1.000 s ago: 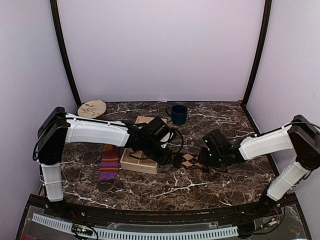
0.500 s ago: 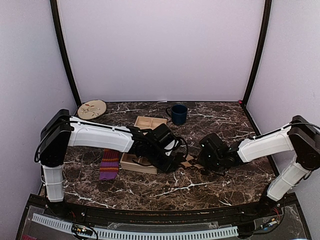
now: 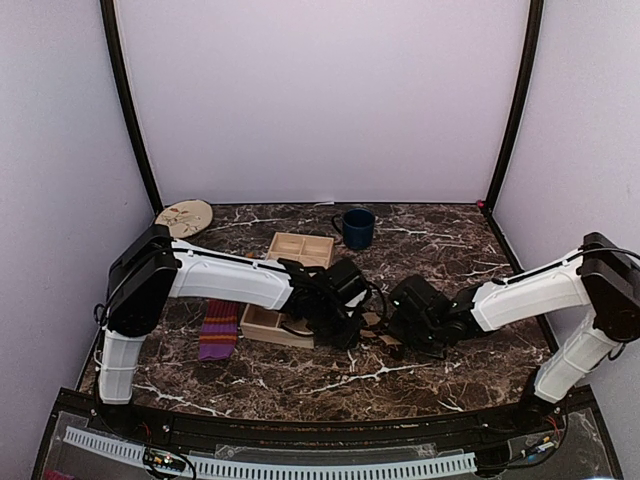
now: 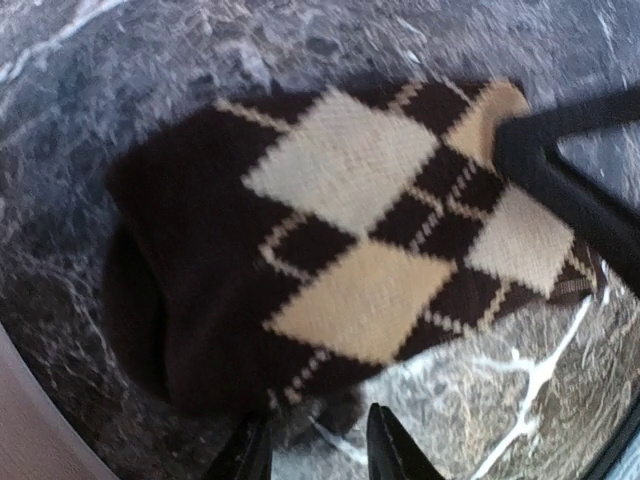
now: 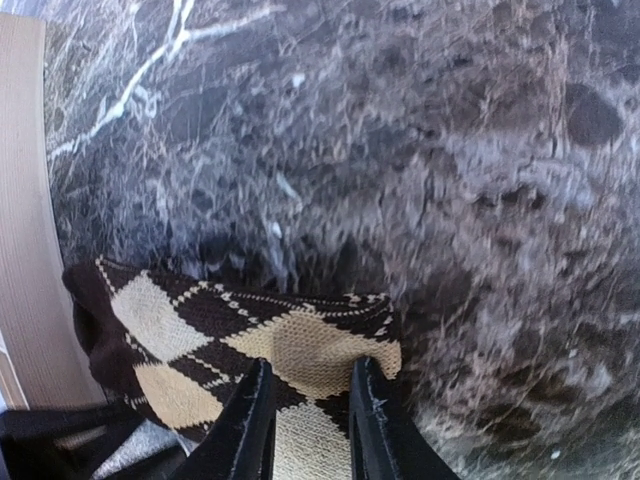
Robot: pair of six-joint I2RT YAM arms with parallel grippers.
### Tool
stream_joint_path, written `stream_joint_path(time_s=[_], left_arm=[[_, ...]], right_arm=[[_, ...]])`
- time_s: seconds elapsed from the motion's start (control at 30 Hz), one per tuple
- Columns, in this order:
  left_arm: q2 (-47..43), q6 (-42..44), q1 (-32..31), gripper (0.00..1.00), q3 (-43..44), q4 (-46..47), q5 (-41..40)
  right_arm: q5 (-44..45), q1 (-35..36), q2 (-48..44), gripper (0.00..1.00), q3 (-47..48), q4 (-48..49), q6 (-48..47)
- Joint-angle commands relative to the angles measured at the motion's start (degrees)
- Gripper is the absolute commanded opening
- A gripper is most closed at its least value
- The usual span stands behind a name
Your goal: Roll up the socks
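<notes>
The dark brown argyle sock (image 3: 376,324) lies on the marble between my two grippers, mostly hidden by them in the top view. It fills the left wrist view (image 4: 350,220), lying flat. My left gripper (image 4: 315,455) is open, its fingertips at the sock's near edge with marble showing between them. My right gripper (image 5: 312,420) is partly open over the sock's tan end (image 5: 300,350), the fabric running between its fingers. Both right fingers show in the left wrist view (image 4: 565,180). The purple striped sock (image 3: 218,328) lies flat at the left, away from both grippers.
A wooden compartment tray (image 3: 290,250) sits just left of the argyle sock; its edge shows in the right wrist view (image 5: 20,250). A blue mug (image 3: 356,227) stands behind. A round woven mat (image 3: 184,216) lies at the back left.
Both grippers have closed in on the argyle sock, the left moving right and the right moving left. The sock is now mostly covered in the top view.
</notes>
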Motion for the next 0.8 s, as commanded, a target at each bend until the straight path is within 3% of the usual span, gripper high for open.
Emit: stream_joint_path(time_s=[0.0, 0.4, 0.77], left_arm=[[1.92, -0.59, -0.03, 0.36, 3.23, -4.22, -5.54], [3.73, -0.84, 2.01, 0.37, 3.98, -3.35, -6.85], [6.13, -0.36, 4.21, 0.37, 7.69, -0.01, -1.81]], right_arm=[[0.32, 2.19, -0.88, 0.25, 0.29, -3.58, 2.47], [1.05, 5.49, -2.8, 0.27, 0.91, -5.99, 5.11], [-2.11, 6.86, -1.6, 0.28, 1.52, -3.17, 2.89]])
